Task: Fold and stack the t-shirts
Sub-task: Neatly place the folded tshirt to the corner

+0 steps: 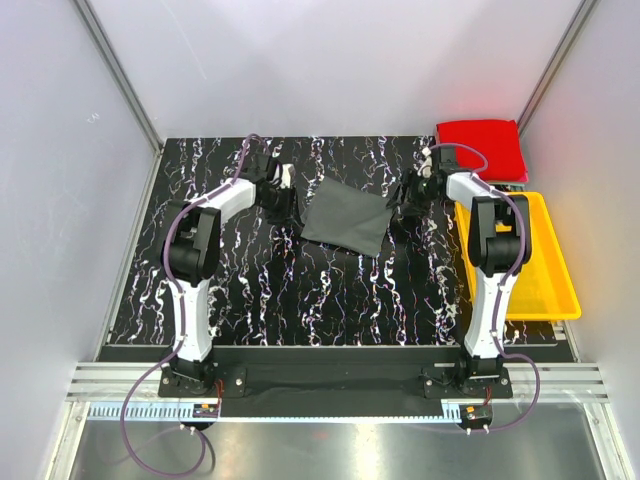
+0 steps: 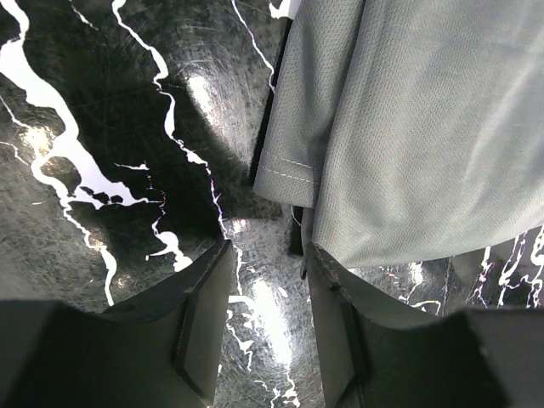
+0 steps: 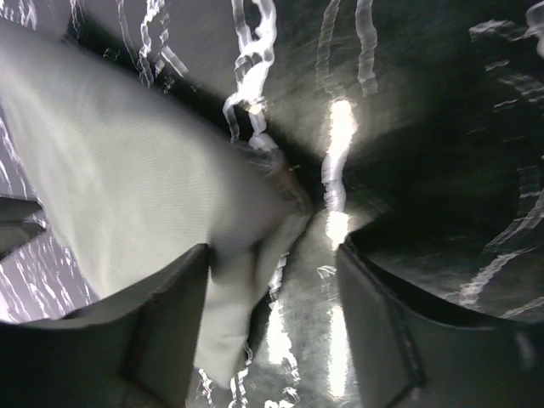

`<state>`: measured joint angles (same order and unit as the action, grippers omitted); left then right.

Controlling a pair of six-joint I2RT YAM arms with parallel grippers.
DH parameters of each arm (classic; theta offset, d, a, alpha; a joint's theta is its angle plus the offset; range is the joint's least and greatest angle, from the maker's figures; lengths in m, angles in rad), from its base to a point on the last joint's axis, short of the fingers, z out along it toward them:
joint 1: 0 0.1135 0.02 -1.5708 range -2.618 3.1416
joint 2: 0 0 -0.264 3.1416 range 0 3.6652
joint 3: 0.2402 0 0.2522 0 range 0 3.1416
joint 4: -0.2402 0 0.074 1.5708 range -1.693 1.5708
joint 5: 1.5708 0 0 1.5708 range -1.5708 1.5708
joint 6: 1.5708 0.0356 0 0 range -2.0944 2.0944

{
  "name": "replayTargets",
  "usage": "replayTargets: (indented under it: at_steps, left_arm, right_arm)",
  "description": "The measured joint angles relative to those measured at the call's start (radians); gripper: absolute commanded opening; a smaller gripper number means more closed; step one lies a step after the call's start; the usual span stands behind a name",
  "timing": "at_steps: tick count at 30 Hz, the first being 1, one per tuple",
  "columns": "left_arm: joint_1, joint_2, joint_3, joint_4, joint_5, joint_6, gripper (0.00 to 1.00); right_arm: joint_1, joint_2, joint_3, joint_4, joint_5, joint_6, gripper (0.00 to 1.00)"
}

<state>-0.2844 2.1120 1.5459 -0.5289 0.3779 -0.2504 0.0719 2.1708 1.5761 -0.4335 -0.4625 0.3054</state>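
On the black white-veined counter (image 1: 330, 300), the dark grey short-sleeved cloth t-shirt (image 1: 345, 218) lies centrally. The left fingers (image 2: 204, 331) and right fingers (image 3: 170, 323) stand apart at its side edges; pinch both edges evenly before folding.

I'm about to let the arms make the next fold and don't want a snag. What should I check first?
1. Jaws of the left end effector open, nothing between: ok.
2. Jaws of the right end effector open, cloth corner beside one finger, unclamped: ok.
3. Fold of the dark grey t-shirt square: not ok, it lies skewed, a sleeve hem showing.
4. Stack base, the red t-shirt, folded flat at far right: ok.
5. Anything beneath the red t-shirt: cannot tell.
6. Gap between the yellow tray and the dark grey t-shirt: ok.
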Motion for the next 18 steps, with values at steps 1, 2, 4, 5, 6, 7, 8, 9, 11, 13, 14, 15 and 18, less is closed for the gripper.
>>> replayTargets:
  at_steps: [1,2,4,5,6,7,8,9,11,13,14,15,18]
  left_arm:
    - [-0.001,0.0,0.0,-0.001,-0.001,0.0,0.44]
    - [-0.001,0.0,0.0,-0.003,-0.003,0.0,0.45]
    - [0.0,0.0,0.001,-0.009,-0.01,-0.002,0.45]
    - [0.0,0.0,0.003,-0.013,-0.013,-0.005,0.45]
    - [-0.001,0.0,0.005,-0.018,-0.017,-0.008,0.46]
    - [-0.001,0.0,0.01,-0.027,-0.019,-0.01,0.46]
    - [-0.001,0.0,0.014,-0.032,-0.022,-0.013,0.46]
    - [-0.001,0.0,0.019,-0.035,-0.024,-0.017,0.46]
    - [0.0,0.0,0.032,-0.043,-0.035,-0.026,0.46]
    - [-0.001,-0.002,0.043,-0.051,-0.05,-0.038,0.46]
    - [-0.001,-0.004,0.045,-0.051,-0.053,-0.039,0.46]
    - [-0.001,-0.006,0.047,-0.053,-0.055,-0.043,0.46]
    - [-0.001,-0.023,0.047,-0.051,-0.05,-0.059,0.46]
  right_arm:
    - [-0.012,0.005,0.0,0.012,-0.013,0.003,0.62]
    - [-0.021,0.009,0.0,0.023,-0.027,0.004,0.59]
    - [-0.037,0.018,-0.002,0.05,-0.06,0.005,0.49]
    - [-0.043,0.023,-0.002,0.064,-0.076,0.004,0.43]
    - [-0.045,0.025,-0.004,0.076,-0.087,0.006,0.38]
    - [-0.046,0.029,-0.006,0.085,-0.102,0.007,0.35]
    - [-0.046,0.034,-0.006,0.093,-0.113,0.01,0.25]
    - [-0.045,0.039,-0.006,0.102,-0.125,0.008,0.22]
    - [-0.044,0.046,-0.008,0.111,-0.136,0.013,0.2]
    - [-0.044,0.054,-0.008,0.121,-0.144,0.013,0.14]
    - [-0.044,0.056,-0.008,0.122,-0.148,0.013,0.12]
    - [-0.044,0.058,-0.008,0.122,-0.149,0.014,0.11]
    - [-0.044,0.058,-0.008,0.126,-0.151,0.014,0.3]
